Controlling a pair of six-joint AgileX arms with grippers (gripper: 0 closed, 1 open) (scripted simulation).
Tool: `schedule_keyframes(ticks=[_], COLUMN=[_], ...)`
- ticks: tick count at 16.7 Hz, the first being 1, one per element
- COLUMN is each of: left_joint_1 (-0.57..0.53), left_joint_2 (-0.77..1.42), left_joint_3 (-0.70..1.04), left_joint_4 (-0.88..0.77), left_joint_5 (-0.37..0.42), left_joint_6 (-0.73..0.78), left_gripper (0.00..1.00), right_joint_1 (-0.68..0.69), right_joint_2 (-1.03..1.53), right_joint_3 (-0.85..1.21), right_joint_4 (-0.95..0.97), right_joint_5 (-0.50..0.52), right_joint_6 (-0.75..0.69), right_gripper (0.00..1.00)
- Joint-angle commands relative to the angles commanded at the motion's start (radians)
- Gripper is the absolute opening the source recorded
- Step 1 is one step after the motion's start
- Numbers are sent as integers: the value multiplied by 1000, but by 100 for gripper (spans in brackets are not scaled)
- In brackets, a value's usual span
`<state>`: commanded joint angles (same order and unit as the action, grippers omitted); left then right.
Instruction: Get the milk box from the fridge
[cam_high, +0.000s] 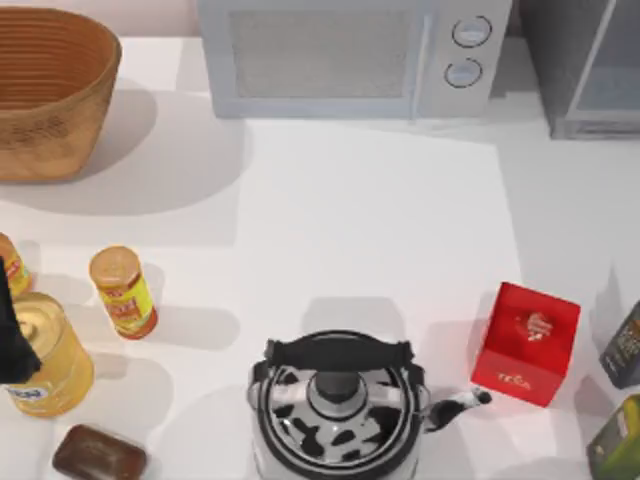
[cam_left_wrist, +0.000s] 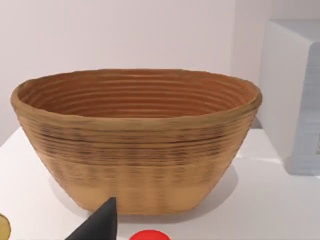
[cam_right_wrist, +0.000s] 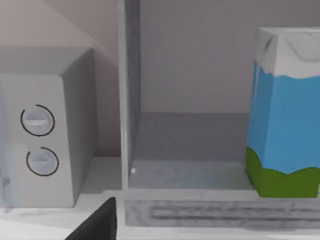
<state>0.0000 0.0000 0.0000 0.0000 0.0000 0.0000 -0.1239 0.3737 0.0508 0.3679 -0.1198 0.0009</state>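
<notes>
The milk box (cam_right_wrist: 285, 115) stands upright inside the open fridge (cam_right_wrist: 190, 150), bare shelf floor between it and the wall beside the microwave (cam_right_wrist: 42, 130). Whether the right gripper or left gripper is clenched cannot be told

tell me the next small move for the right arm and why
Probably ease the right gripper forward into the fridge and across toward the milk box. The right wrist view looks into the open compartment; the carton stands upright on its floor, off to one side of the camera's aim, nothing blocking it.
</notes>
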Motion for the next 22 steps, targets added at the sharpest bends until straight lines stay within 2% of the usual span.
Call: schedule_keyframes(ticks=[9,14,18,22], left_joint_1=[0,0,0,0], left_joint_2=[0,0,0,0], left_joint_3=[0,0,0,0], left_joint_4=[0,0,0,0], left_joint_5=[0,0,0,0], left_joint_6=[0,0,0,0], left_gripper=[100,100,100,100], right_joint_1=[-247,-355,-403,-410], right_joint_2=[894,1249,1399,1420], right_joint_3=[61,102,129,133], right_joint_4=[742,1071,1229,1250], right_joint_5=[-236,-341,-388,-394], right_joint_6=[14,18,17,17], right_gripper=[100,100,100,100])
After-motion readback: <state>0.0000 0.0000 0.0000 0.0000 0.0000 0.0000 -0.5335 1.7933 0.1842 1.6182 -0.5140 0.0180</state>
